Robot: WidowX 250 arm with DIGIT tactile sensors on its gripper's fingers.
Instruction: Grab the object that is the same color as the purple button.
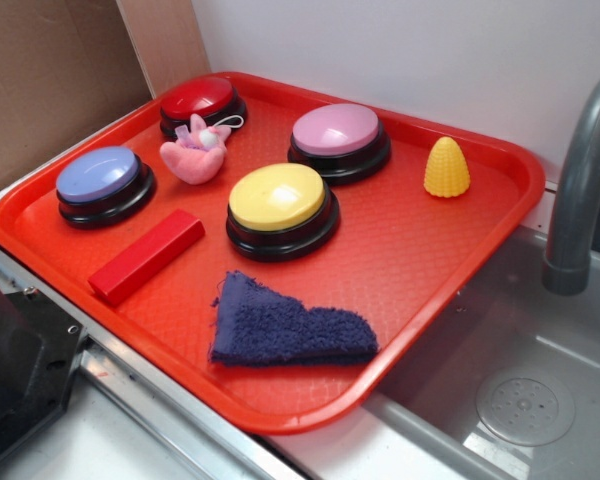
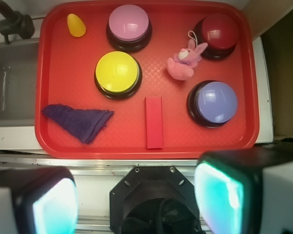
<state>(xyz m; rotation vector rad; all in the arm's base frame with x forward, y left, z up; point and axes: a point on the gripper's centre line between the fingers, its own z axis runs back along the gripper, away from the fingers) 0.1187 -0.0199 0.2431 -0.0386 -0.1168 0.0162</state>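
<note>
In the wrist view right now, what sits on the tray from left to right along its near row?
Purple rag → red block → blue-purple button, all on the red tray.

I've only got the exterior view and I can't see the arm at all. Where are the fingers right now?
Observer: In the wrist view the fingers are back behind the near rim of the tray, not above any object.
Operator: Are they open?
Observer: Yes, they are spread wide with nothing between them.
Operator: Where is the purple rag from there?
Observer: Seen from above, the rag lies toward the left of the wrist picture, the red block is near the centre and the purple button is toward the right.
</note>
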